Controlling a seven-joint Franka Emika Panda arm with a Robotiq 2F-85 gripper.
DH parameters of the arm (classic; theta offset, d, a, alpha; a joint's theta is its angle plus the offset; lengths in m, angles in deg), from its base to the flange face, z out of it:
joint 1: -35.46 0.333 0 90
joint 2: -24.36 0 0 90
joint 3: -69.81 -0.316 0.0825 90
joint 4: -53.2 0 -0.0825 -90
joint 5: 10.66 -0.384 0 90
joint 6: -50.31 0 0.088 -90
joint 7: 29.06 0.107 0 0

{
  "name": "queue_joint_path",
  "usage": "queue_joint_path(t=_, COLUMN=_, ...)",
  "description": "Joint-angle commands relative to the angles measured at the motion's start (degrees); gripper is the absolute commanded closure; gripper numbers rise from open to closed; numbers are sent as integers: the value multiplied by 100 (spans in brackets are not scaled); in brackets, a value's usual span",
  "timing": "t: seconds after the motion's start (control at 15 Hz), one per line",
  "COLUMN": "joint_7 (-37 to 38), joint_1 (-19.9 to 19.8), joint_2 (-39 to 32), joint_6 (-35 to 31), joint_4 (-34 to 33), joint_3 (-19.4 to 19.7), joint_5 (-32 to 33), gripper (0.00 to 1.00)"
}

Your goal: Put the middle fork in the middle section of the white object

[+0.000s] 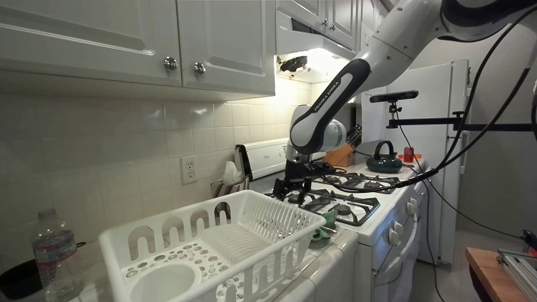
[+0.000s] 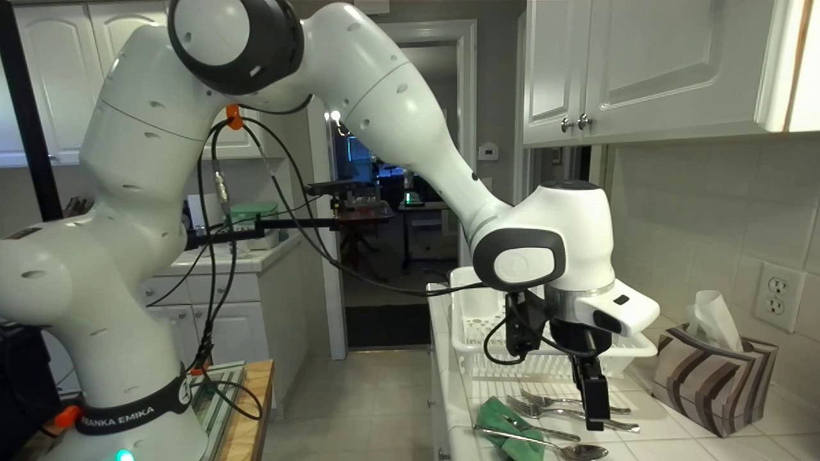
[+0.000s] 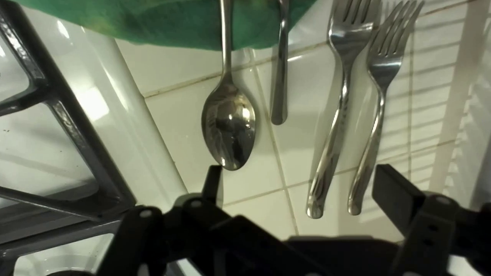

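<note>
The middle fork is a shiny metal fork lying flat on the white tiles. In the wrist view it lies between another fork and a utensil handle; it also shows in an exterior view. My gripper is open and empty, its fingers on either side of both fork handle ends. It hangs over the cutlery in both exterior views. The white object is a dish rack beside the forks; part of it is behind the arm in an exterior view.
A spoon and a green cloth lie beside the forks. The stove grates are on the other side. A tissue box stands near the wall. A bottle stands by the rack, under the cabinets.
</note>
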State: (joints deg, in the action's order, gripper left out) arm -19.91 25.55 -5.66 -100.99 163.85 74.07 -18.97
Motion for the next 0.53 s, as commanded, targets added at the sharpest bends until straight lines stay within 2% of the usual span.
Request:
queue_joint_path(t=0.0, joint_7=-459, joint_1=-207, joint_2=-264, joint_6=148, joint_4=-344, joint_3=-229, joint_5=-316, gripper=0)
queue_joint_path(t=0.47, joint_7=-833, joint_1=-369, joint_2=-451, joint_6=364, joint_4=-604, joint_3=-348, joint_5=-364, gripper=0)
